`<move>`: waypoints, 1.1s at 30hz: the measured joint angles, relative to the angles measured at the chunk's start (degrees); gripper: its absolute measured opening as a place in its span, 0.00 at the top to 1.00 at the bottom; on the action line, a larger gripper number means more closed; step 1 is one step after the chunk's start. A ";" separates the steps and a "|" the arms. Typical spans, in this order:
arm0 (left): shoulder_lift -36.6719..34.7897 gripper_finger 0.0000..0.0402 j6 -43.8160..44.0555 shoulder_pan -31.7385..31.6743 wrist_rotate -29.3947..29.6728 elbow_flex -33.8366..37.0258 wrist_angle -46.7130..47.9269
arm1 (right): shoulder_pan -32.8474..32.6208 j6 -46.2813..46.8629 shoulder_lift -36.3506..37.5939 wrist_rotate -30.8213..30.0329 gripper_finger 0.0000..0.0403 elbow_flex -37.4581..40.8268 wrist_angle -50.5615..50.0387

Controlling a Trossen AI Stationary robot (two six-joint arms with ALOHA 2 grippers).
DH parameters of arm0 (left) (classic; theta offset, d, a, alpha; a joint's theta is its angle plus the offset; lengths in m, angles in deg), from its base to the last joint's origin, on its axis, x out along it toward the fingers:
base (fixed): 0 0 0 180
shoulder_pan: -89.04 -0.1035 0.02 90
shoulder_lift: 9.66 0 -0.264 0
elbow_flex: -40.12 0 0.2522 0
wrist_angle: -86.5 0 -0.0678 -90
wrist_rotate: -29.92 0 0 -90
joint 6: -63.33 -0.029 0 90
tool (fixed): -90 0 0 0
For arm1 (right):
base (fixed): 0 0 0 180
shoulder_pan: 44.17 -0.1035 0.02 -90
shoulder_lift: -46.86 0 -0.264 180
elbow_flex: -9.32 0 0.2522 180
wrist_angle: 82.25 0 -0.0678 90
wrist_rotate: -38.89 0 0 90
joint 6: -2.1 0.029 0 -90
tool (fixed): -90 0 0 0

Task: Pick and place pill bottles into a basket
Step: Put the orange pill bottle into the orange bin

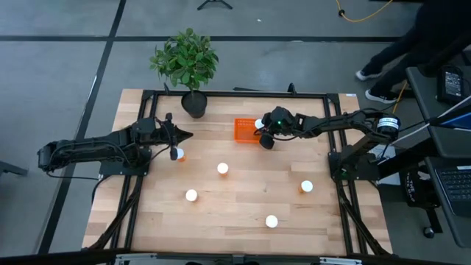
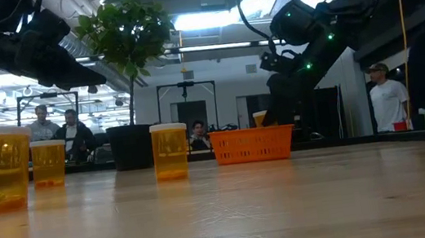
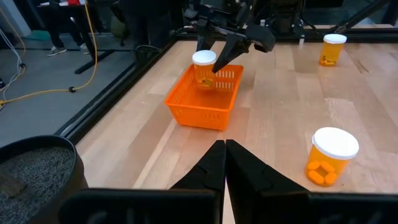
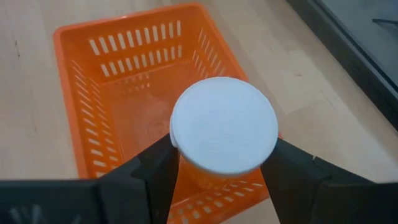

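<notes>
Bottles: five on the table, the nearest [image 1: 271,221] untouched. Farther back, left gripper [image 1: 176,152] waits, fingers together, by one bottle [image 1: 181,157]. Farthest, right gripper [image 4: 219,163] clamps the sixth bottle [image 4: 224,132] above the basket [image 4: 87,93], which looks empty. None placed yet.

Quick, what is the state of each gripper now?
Left gripper: shut, holding nothing.
Right gripper: shut on a pill bottle above the basket.
</notes>
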 joint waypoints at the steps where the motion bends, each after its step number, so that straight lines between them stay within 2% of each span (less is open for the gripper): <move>1: 0.00 0.98 -0.02 0.01 0.00 0.00 0.00 | 0.00 0.00 0.00 0.00 0.48 0.00 0.01; 22: 0.00 0.98 0.00 0.02 0.00 0.00 0.00 | 0.00 -0.23 0.02 0.07 0.48 0.00 -0.03; 33: 0.01 0.98 0.09 0.01 0.00 0.00 0.00 | 0.00 -0.25 0.05 -0.09 0.40 0.00 -0.45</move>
